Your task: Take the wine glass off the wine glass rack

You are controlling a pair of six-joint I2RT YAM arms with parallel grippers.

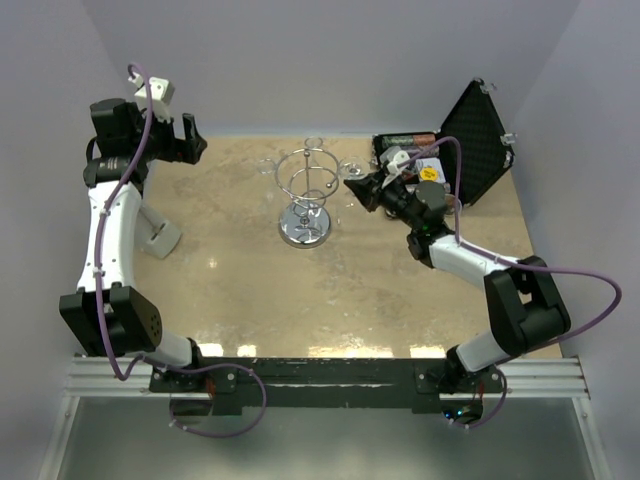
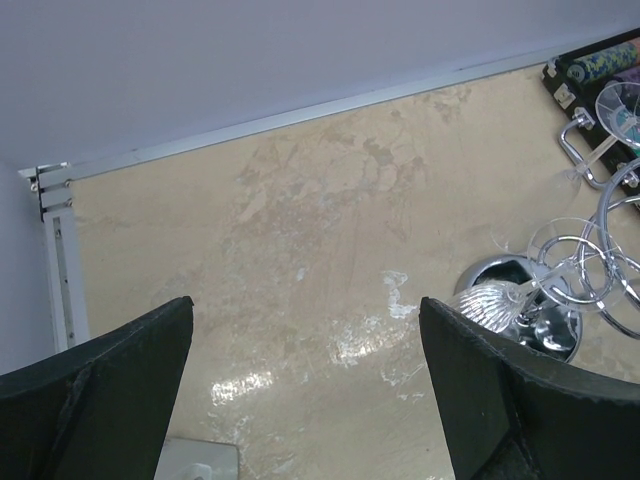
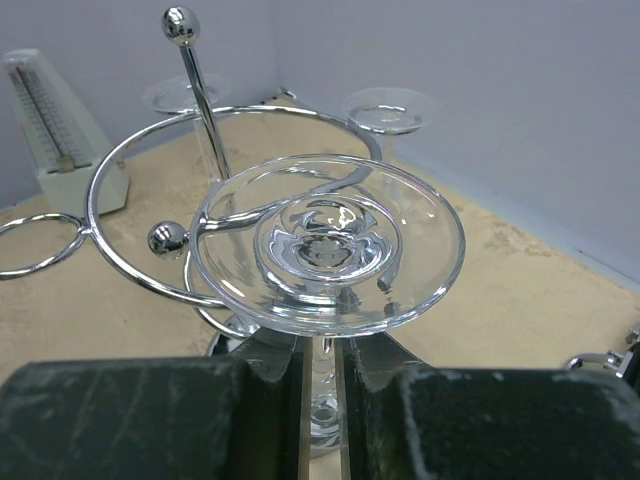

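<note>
Two grippers to tell of, from left to right. At far left, left gripper [image 1: 186, 140] parked high near the back wall, fingers [image 2: 100, 390] spread wide and holding nothing; most likely kept there to give room to the other arm. Near that arm, a metronome [image 3: 60, 130], not part of the job.

In the middle, wine glass rack [image 1: 305, 200] standing upright on the table [image 1: 240, 300]. On its right side, wine glass [image 3: 325, 245] hanging upside down, foot resting on a wire loop so that the bowl hangs below.

Right gripper [image 3: 322, 375] closed narrow on the stem just under that foot, seemingly a good place to carry the glass without touching the wire. Probably next: lift a little, then draw out sideways through the loop's gap. Danger of catching the foot and tipping the rack.

At far right, open black case [image 1: 485, 130], untouched.
</note>
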